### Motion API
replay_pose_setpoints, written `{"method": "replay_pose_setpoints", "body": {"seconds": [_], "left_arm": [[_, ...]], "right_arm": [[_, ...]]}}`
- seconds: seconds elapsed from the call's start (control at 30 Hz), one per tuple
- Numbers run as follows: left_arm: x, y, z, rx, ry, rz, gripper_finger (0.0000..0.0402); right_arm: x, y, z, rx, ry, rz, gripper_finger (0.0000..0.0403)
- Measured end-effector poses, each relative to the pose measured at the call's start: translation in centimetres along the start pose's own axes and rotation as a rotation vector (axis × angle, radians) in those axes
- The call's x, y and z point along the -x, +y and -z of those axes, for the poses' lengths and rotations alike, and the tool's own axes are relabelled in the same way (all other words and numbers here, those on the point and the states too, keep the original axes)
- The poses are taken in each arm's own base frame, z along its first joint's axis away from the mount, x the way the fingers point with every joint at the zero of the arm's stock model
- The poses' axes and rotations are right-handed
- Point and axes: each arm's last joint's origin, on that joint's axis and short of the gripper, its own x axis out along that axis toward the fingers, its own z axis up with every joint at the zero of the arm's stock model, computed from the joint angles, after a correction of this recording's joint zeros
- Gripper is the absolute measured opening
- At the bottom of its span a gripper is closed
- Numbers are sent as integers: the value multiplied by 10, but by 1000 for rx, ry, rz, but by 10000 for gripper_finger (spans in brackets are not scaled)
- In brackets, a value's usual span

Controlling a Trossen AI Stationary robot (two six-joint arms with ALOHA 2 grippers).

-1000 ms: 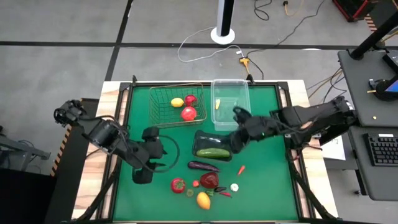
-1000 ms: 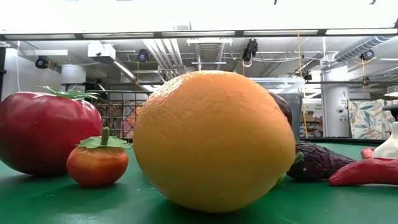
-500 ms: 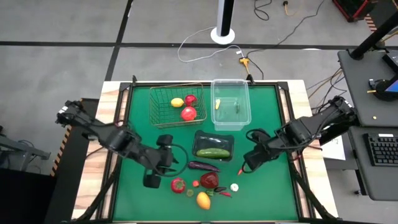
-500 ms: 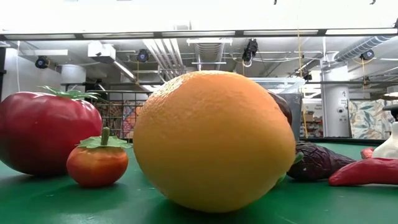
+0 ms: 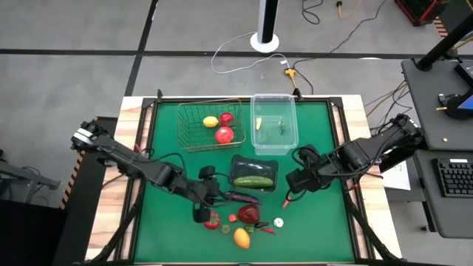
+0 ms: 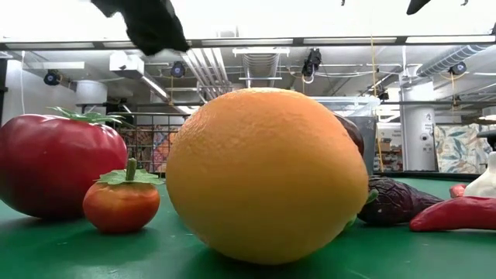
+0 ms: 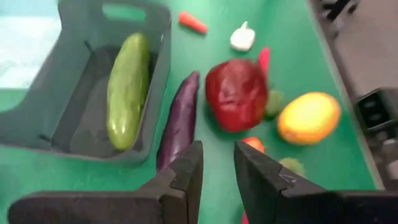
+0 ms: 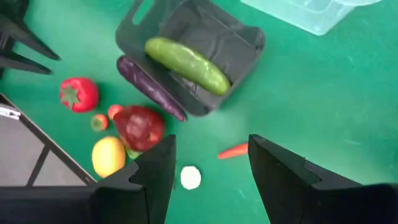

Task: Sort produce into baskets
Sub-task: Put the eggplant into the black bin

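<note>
Left gripper (image 5: 201, 213) has travelled from the table's left-centre toward the loose produce, now just beside the red tomato (image 5: 212, 219), its fingers drawn closer together than before. Right gripper (image 5: 293, 181) has pulled back from over the dark tray (image 5: 255, 161) to bare mat above the small orange chili (image 5: 286, 201). Left arm now intrudes at top of low view.

Low view: orange fruit (image 6: 266, 174) fills centre, hides most of tabletop behind; big red tomato (image 6: 58, 164) cut by frame edge; garlic (image 6: 488, 180) cut at opposite edge. Eggplant (image 6: 394, 200) partly hidden behind orange fruit. Dark arm part (image 6: 147, 22) at top, cropped, blurred. High view: small items in clear tub (image 5: 274, 123) too small to identify.
</note>
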Motion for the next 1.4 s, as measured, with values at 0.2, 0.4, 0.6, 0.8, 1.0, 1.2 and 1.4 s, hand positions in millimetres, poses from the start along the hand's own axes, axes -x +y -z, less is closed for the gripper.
{"method": "replay_pose_setpoints", "body": {"seconds": [0.2,0.4,0.6,0.8,1.0,1.2,1.4], "left_arm": [[-29,-5,8,-19,40,-11,74],[-49,-2,16,-18,75,-34,75],[-60,-1,22,-22,102,-53,101],[-67,1,27,-18,107,-130,152],[-67,3,27,-20,107,-144,202],[-74,3,33,-44,133,-150,219],[-83,3,38,-39,147,-159,219]], "right_arm": [[0,0,-1,-1,-24,0,192],[0,0,-1,-1,-25,0,192],[0,0,-1,-4,-25,0,192],[0,0,-1,-4,-25,0,192],[0,0,-1,-5,-25,1,192],[0,0,-1,-7,-26,2,192],[-1,0,-3,-14,-30,5,192]]}}
